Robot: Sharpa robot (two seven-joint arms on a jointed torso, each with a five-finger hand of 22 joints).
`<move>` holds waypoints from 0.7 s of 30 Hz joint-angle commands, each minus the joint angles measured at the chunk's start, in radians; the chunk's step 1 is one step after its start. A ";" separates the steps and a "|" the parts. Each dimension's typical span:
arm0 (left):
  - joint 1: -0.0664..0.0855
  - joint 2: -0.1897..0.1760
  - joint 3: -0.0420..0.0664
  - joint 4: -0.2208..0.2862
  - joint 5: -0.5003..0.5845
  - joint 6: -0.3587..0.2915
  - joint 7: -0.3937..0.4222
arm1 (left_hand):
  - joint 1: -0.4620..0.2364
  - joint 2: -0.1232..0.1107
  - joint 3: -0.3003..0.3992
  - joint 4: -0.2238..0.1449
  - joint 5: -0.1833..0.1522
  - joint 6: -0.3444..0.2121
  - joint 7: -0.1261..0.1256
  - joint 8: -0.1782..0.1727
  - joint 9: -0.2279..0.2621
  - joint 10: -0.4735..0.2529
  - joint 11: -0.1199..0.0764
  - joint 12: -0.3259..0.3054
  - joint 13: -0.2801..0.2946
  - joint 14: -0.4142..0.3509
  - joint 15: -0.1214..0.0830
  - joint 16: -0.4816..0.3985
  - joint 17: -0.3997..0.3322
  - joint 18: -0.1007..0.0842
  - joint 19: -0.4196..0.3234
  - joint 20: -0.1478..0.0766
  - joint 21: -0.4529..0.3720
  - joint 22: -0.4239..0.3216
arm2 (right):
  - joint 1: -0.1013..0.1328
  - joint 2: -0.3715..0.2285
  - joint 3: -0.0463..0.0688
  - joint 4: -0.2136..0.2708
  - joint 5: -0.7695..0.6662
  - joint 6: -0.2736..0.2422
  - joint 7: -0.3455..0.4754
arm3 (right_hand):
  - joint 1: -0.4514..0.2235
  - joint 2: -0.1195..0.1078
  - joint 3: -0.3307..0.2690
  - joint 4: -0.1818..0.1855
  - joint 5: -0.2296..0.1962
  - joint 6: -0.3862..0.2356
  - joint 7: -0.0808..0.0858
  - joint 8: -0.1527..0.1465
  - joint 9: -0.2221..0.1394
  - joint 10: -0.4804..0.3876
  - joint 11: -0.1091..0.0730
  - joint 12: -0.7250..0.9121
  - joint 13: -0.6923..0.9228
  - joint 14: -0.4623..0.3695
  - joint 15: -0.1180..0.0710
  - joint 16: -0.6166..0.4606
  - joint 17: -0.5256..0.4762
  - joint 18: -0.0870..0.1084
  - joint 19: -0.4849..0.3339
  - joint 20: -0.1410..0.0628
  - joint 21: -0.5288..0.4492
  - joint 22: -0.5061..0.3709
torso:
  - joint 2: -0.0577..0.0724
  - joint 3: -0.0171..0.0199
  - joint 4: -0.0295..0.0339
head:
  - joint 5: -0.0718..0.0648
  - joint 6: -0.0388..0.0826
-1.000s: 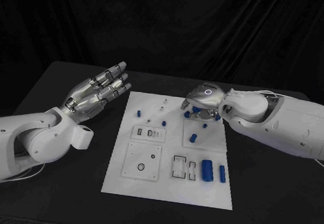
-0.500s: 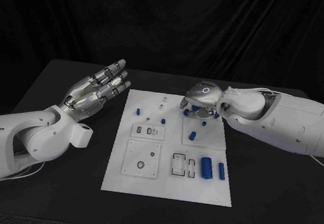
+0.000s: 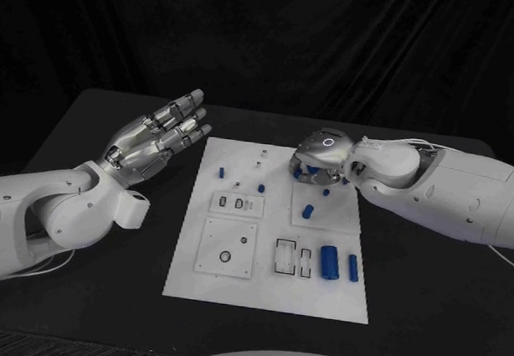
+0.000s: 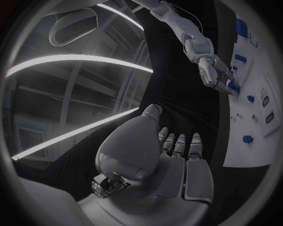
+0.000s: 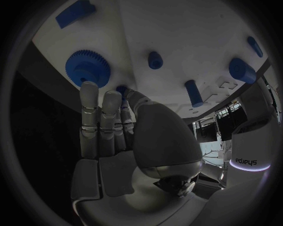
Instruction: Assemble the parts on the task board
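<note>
Am working right hand at far end of task board, fingers touching blue gear, small part apparently pinched. Left hand hovering, fingers wide, holding nothing. Next, likely: seating part squarely.

lab, black-draped table, ceiling light strips

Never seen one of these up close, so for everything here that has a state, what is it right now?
Left hand: raised off the table, fingers spread, holding nothing.
Right hand: down on the board's far end, fingertips on a blue gear.
Board: flat on the table, blue parts scattered on it.
</note>
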 commanded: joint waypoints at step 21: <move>0.002 -0.008 0.001 -0.010 -0.004 0.030 -0.011 | 0.012 -0.005 0.025 -0.017 0.009 0.029 0.035 0.013 0.005 0.003 0.000 0.009 0.002 0.000 0.016 -0.004 -0.001 0.008 0.002 0.022 -0.004 0.000 | 0.027 -0.004 0.000 0.011 0.018 -0.080 0.000 | 0.052 -0.008 0.085 -0.017 0.001 0.064 0.011 0.021 0.031 0.131 -0.003 -0.015 -0.003 0.016 -0.007 0.020 0.025 -0.024 0.009 -0.008 0.075 0.103 | -0.002 -0.0001 0.0003 | 0.019 -0.003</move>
